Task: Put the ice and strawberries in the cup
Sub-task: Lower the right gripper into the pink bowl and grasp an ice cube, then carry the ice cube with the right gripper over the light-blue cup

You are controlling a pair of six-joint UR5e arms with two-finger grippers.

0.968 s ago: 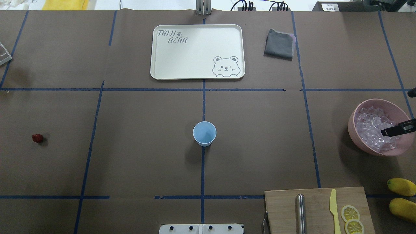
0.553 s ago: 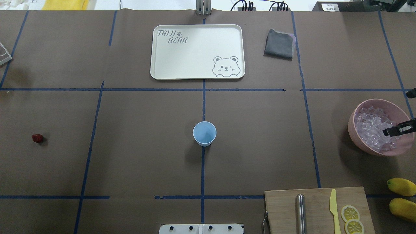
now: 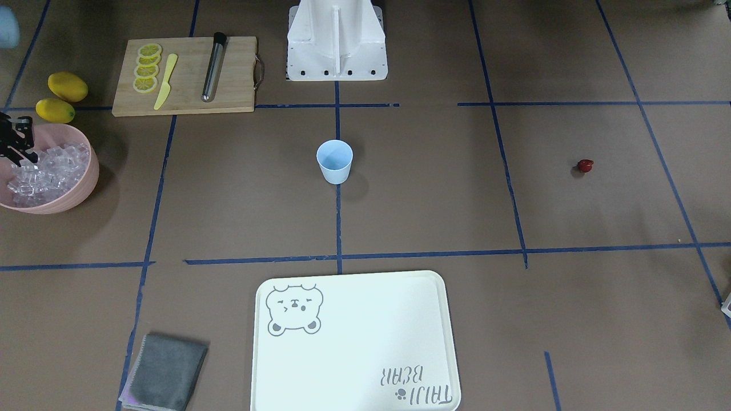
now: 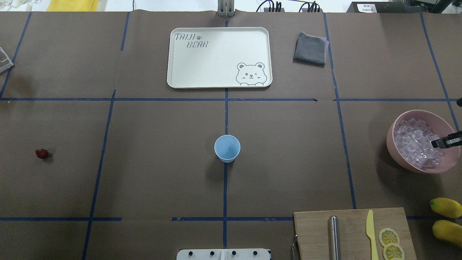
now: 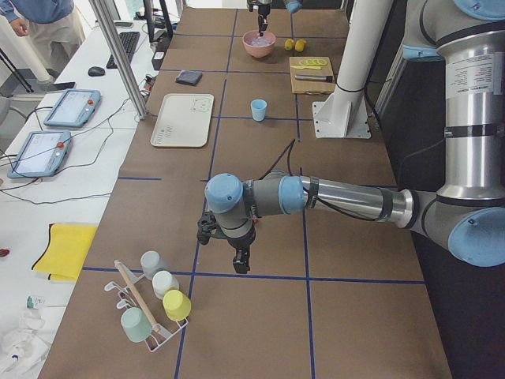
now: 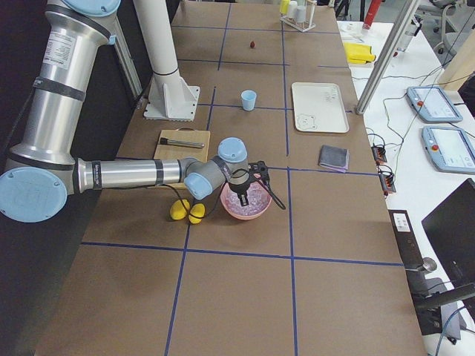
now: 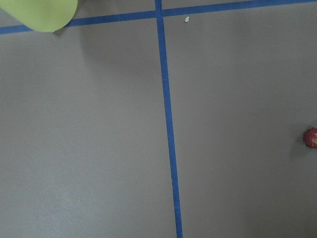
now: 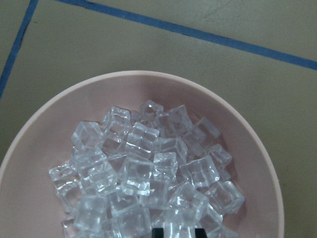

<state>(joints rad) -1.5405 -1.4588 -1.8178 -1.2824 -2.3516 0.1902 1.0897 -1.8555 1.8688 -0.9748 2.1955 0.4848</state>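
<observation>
The pale blue cup (image 4: 227,148) stands upright at the middle of the bench (image 4: 151,173), on a blue tape line, and nothing shows inside it. In the overhead view, 1 dark red strawberry (image 4: 41,153) lies on the bare bench at 9 o'clock from the cup, well apart from it and well in from the bench's edge. At 3 o'clock from the cup, also well apart, sits the pink bowl (image 4: 390,142) heaped with clear ice (image 4: 413,144).

The right gripper (image 4: 436,143) hangs over the bowl on its 3 o'clock side, tips down at the ice. Its wrist camera shows only the dark ends of the tips among the cubes, so I cannot tell whether it is parted or closed on a cube. The left gripper (image 5: 240,264) points down over bare bench. It shows only in the side view, so I cannot tell its state.

At 12 o'clock from the cup lies a cream tray (image 4: 216,61) with a bear print. A folded grey cloth (image 4: 310,48) lies at 3 o'clock from the tray. At 4 o'clock from the cup is a wooden board (image 4: 314,231) bearing a metal rod (image 4: 334,236), a yellow knife (image 4: 371,231) and lemon slices (image 4: 389,237). 2 whole lemons (image 4: 445,207) lie just beside the board.
</observation>
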